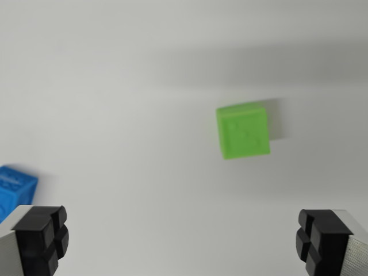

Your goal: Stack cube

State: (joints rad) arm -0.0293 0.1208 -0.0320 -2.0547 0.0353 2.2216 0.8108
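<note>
At the wrist view's far left, a blue cube [14, 190] sat partly cut off by the frame edge, just above the left finger pad [40, 238]. The gripper [183, 241] stood spread wide and empty over the white table [115, 86]. Toward the right, the green cube [243, 130] lay well apart from the blue one, slightly rotated. That twist risked the pads meeting corners instead of flat faces, skewing any grasp and later stacking.
</note>
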